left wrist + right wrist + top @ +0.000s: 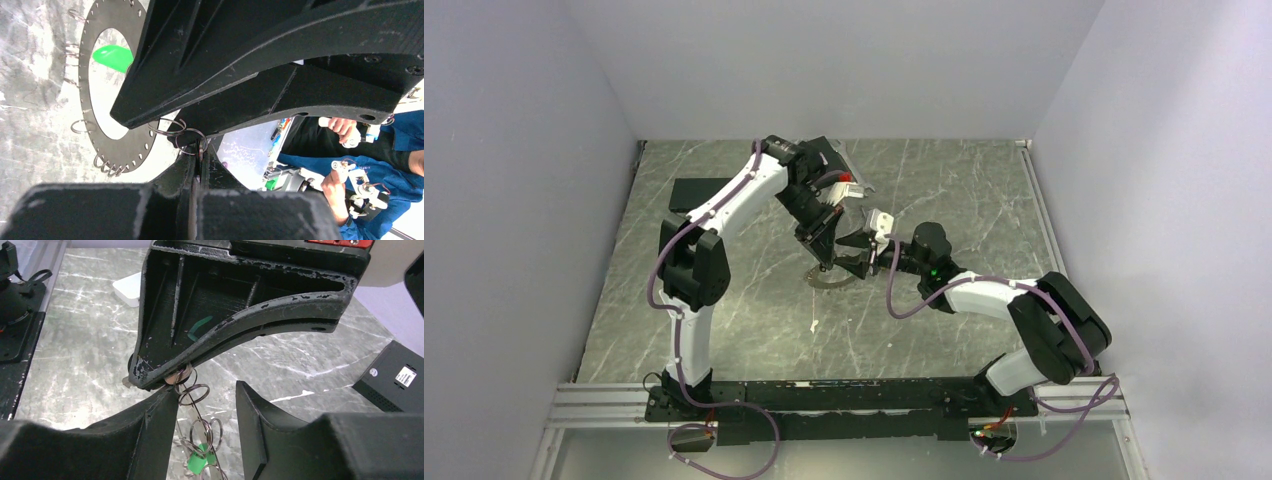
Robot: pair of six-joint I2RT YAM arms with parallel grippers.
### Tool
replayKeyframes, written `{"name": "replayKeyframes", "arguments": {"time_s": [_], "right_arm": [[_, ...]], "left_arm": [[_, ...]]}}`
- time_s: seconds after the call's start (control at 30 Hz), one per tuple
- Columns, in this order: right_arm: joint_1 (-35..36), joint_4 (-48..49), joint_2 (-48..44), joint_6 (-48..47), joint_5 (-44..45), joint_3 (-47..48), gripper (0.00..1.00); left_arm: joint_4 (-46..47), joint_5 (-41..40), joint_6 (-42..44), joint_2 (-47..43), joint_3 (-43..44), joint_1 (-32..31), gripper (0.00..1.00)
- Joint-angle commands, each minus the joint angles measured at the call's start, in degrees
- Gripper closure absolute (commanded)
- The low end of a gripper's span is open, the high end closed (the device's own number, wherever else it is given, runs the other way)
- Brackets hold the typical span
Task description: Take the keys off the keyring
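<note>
I can read no text, number or brand on any of my three feeds. The nearest thing to it sits on the flat black box lying on the table at the right edge of my right wrist view. It carries a small white rectangular sticker with dark print, too small for me to make out. Just beside the sticker on the same top face is a small round white mark, and I can't tell what it shows. The top external and left wrist views give me no lettering at all.
</note>
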Motion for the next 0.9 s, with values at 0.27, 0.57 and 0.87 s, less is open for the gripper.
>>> {"name": "replayKeyframes", "arguments": {"time_s": [0.27, 0.57, 0.87], "right_arm": [[0.73, 6.53, -2.52, -2.95, -4.76, 1.66, 0.72], [0.64, 6.20, -2.58, -0.13, -5.86, 1.48, 1.00], [0.64, 6.47, -0.81, 10.36, -3.20, 3.29, 1.00]], "left_arm": [[1.23, 2.24, 1.91, 0.83, 0.01, -0.68, 1.00], [5.19, -1.21, 1.84, -1.40, -0.14, 2.58, 0.83], [26.34, -0.17, -3.74, -13.86, -15.61, 4.73, 0.77]]}}
